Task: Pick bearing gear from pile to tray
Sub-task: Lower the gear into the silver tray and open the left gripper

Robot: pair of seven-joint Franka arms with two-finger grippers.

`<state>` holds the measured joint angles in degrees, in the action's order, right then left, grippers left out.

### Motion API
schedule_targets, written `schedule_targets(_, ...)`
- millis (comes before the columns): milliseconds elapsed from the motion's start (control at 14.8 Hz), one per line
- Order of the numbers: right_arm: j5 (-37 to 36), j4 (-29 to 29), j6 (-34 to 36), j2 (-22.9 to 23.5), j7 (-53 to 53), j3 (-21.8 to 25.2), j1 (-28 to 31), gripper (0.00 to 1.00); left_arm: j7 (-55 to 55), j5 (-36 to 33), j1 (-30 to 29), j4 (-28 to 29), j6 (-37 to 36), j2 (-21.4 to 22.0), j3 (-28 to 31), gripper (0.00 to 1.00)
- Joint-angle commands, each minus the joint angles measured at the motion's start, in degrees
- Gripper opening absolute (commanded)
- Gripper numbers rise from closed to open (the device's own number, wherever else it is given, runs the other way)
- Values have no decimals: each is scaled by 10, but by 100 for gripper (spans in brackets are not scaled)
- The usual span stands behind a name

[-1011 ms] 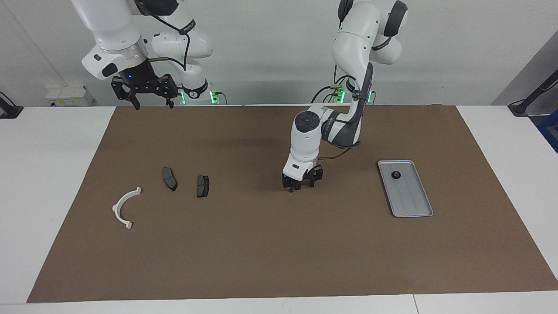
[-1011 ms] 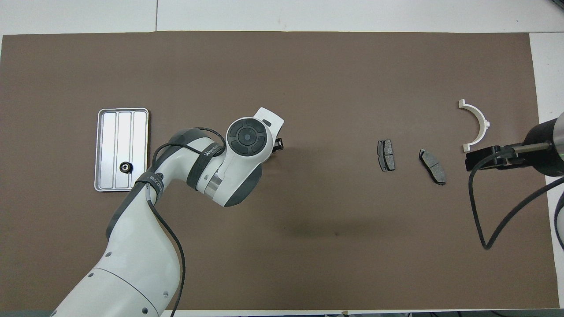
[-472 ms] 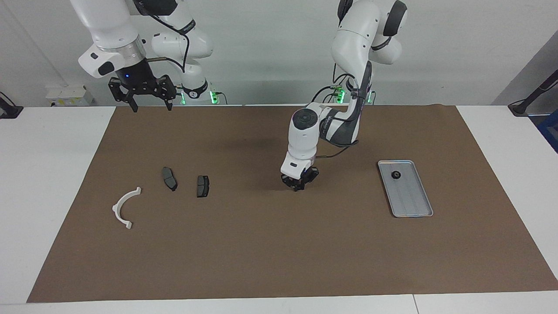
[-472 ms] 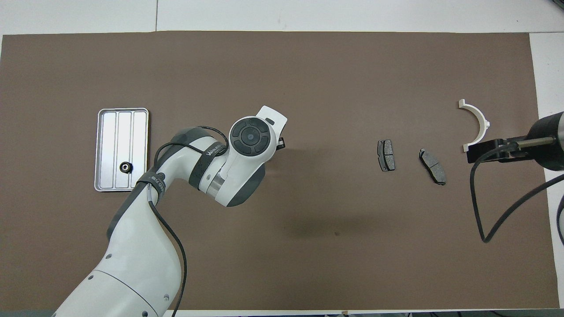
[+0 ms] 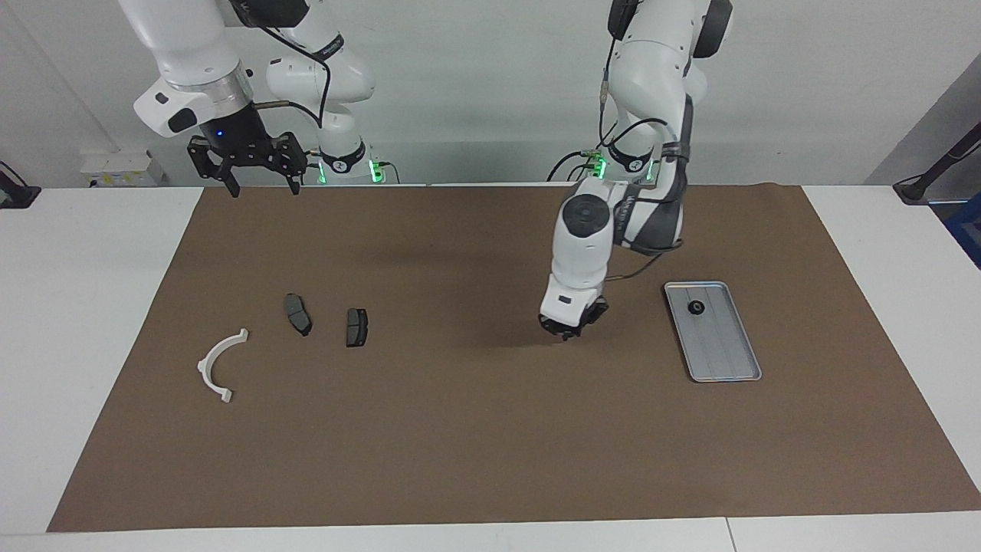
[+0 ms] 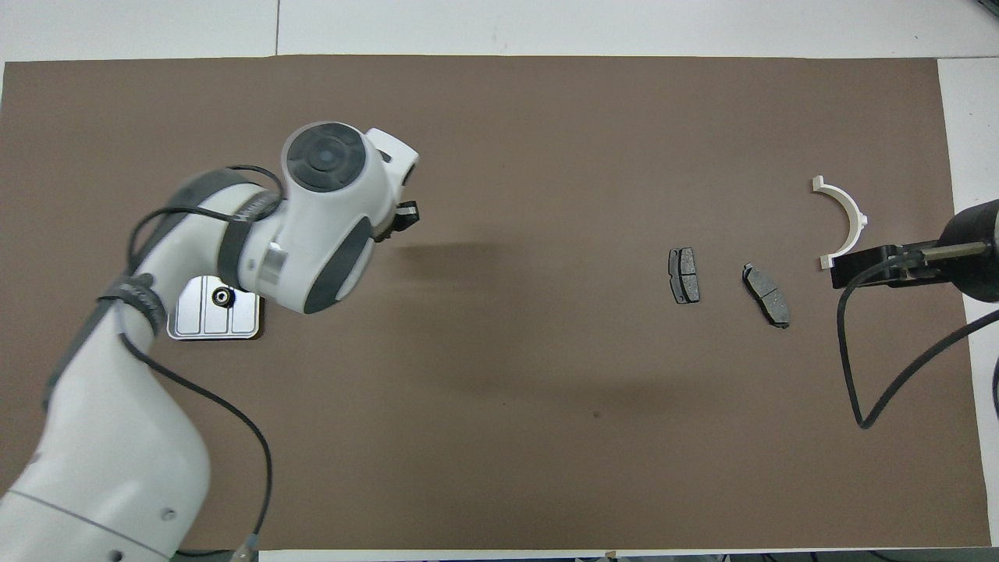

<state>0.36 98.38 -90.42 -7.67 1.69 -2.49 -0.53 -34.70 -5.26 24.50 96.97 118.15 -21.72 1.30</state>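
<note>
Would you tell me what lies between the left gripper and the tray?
Only bare brown mat separates the left gripper from the tray, as the facing view shows.

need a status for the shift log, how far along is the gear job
One small black gear already lies in the metal tray. The left gripper is shut and raised over the mat beside the tray; whether it holds a part cannot be seen. The right gripper waits open. Two brake pads and a white half-ring bracket lie on the mat.
</note>
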Motion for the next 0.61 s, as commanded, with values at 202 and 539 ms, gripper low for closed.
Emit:
schedule_targets(202, 8, 10, -10, -7, 4, -1, 4, 100, 270, -6, -188, 34, -31, 63, -9, 0)
schedule_targets(539, 6, 10, -9, -7, 2, 0, 11, 100, 311, 2, -233, 124, 97, 74, -10, 0)
